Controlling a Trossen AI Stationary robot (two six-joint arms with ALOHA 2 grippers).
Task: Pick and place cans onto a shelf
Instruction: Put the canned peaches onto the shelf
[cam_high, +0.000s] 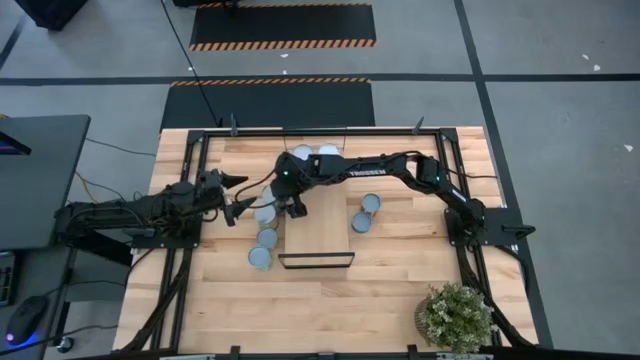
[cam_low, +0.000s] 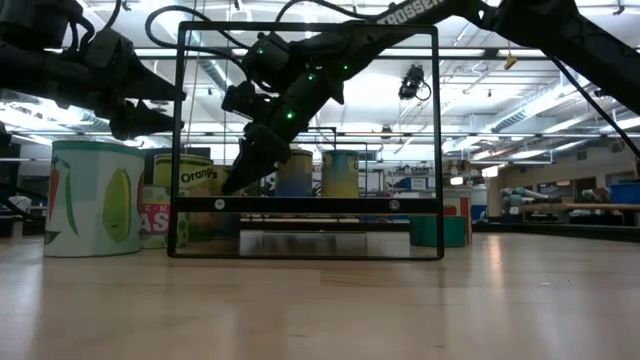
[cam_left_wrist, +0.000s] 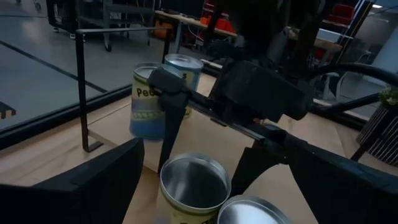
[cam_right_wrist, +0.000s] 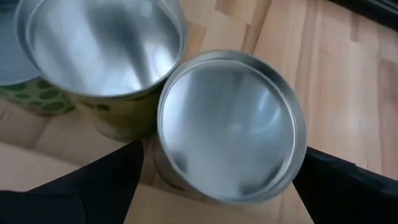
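Note:
The shelf (cam_high: 318, 235) is a light-wood board raised off the table on a black metal frame, which stands upright at the near end. Several cans stand upright on their bases: two at the board's far end (cam_high: 303, 153), a row along its left side (cam_high: 266, 237), and two to its right (cam_high: 370, 203). My right gripper (cam_high: 291, 206) reaches across the board and is open. In the right wrist view its fingers (cam_right_wrist: 81, 186) stand either side of a silver-topped can (cam_right_wrist: 230, 124), next to another can (cam_right_wrist: 99, 43). My left gripper (cam_high: 240, 195) is open beside the left row.
A black metal frame (cam_high: 190, 190) runs round the table's edges. A potted plant (cam_high: 455, 315) stands at the near right corner. The board's near half (cam_high: 318, 245) is bare wood. A black desk (cam_high: 35, 175) stands left of the table.

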